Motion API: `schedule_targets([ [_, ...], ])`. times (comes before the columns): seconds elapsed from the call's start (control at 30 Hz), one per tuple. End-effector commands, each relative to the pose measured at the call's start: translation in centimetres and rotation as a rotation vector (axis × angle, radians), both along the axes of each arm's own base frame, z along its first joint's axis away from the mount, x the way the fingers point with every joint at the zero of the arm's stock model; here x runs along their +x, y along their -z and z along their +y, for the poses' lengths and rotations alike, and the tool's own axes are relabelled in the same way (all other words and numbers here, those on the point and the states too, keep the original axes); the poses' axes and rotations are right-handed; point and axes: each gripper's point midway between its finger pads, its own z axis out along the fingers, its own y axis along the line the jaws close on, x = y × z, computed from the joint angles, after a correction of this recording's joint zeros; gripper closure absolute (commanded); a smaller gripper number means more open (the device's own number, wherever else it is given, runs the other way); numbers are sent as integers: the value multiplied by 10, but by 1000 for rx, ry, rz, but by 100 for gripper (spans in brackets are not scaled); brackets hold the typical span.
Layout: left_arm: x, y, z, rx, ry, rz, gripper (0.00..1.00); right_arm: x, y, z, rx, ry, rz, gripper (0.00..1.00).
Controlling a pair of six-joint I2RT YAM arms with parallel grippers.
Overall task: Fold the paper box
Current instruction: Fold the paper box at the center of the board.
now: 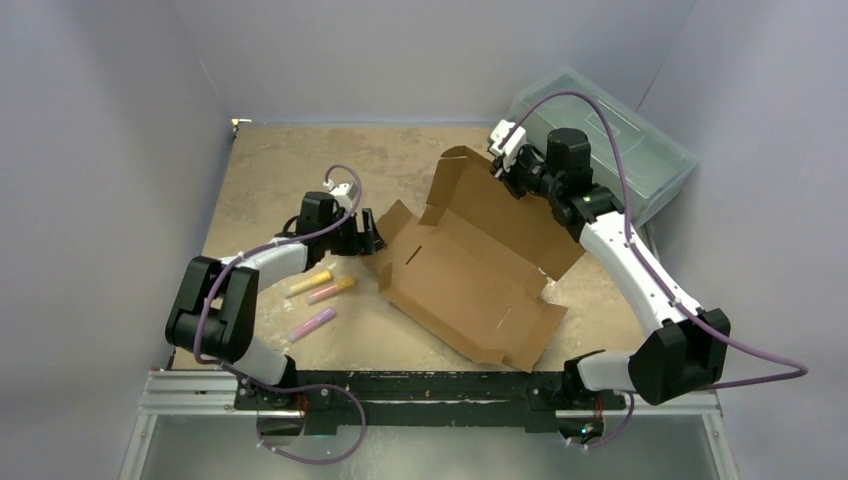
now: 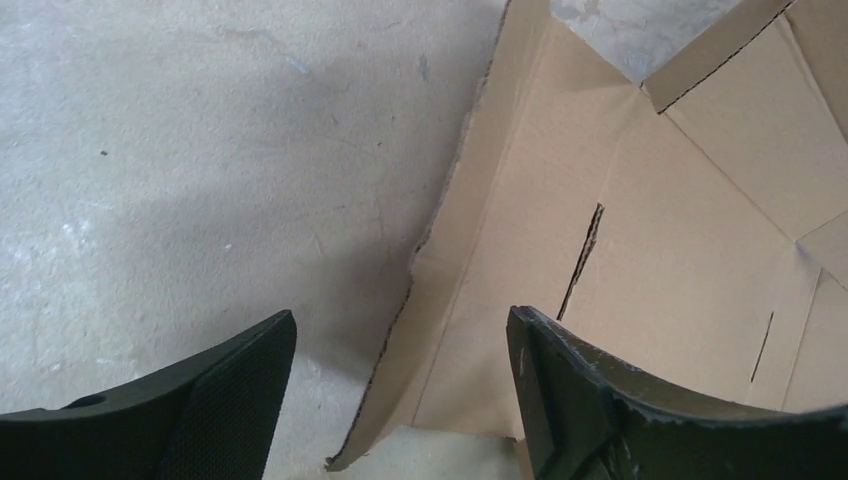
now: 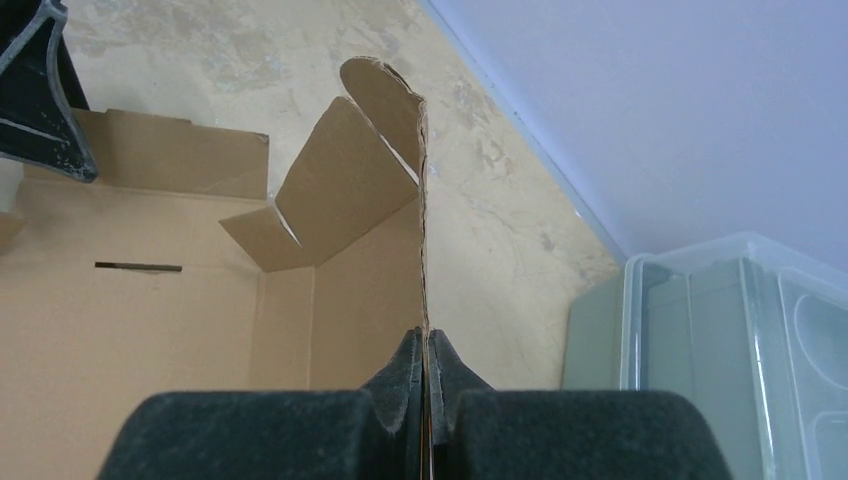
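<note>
Tabletop | right end effector clamps paper box | left end effector wide, adjacent

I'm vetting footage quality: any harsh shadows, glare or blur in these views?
Top view: soft, even light, no glare, the paper box sharp. Left wrist view: a soft shadow on the table beside the box, the left gripper dark. Right wrist view: the right gripper looks soft near the lens, the cardboard edge crisp.

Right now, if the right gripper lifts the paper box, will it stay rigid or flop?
Panels probably stay stiff: the paper box wall pinched by the right gripper stands straight. It likely hinges at creases, since flaps sit at differing angles. Probably light: thin single-layer sheet.
</note>
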Motion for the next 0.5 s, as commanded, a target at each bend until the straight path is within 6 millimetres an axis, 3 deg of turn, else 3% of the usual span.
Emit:
schedule_targets([
  [0.0, 24, -30, -15, -75, 36, -97, 28, 3, -15, 0, 9, -5, -73, 100],
  [0.17, 20, -34, -19, -106, 44, -95, 52, 3, -7, -1, 0, 0, -50, 100],
  [0.33, 3, -42, -22, -158, 48, -110, 71, 0, -2, 2, -6, -24, -33, 100],
  [0.47, -17, -46, -26, -181, 59, -122, 81, -4, -4, 7, 15, -48, -19, 100],
])
